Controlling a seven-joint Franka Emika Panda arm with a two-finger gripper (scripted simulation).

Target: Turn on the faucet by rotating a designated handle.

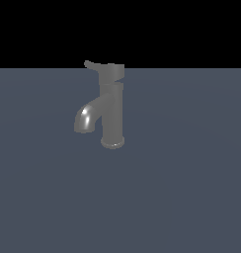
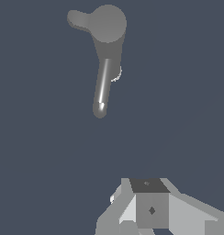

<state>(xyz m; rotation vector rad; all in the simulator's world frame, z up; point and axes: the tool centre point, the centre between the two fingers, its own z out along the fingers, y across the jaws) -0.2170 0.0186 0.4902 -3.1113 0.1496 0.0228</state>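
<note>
The dark grey faucet (image 1: 112, 111) stands upright on the grey floor, with its curved spout (image 1: 85, 118) bending down toward the exterior view's left. The handle (image 1: 93, 65) is a thin lever sticking out from the cap toward the exterior view's left. The wrist view looks down on the faucet (image 2: 108, 25), its handle (image 2: 77, 19) and its spout (image 2: 102, 87). My gripper (image 2: 150, 193) shows only in the wrist view, well apart from the faucet, beyond the spout's tip. Its fingers (image 2: 151, 211) look pressed together with nothing between them. The exterior view does not show the gripper.
A flat blue-grey floor (image 1: 191, 188) spreads all around the faucet. A black background lies above the horizon.
</note>
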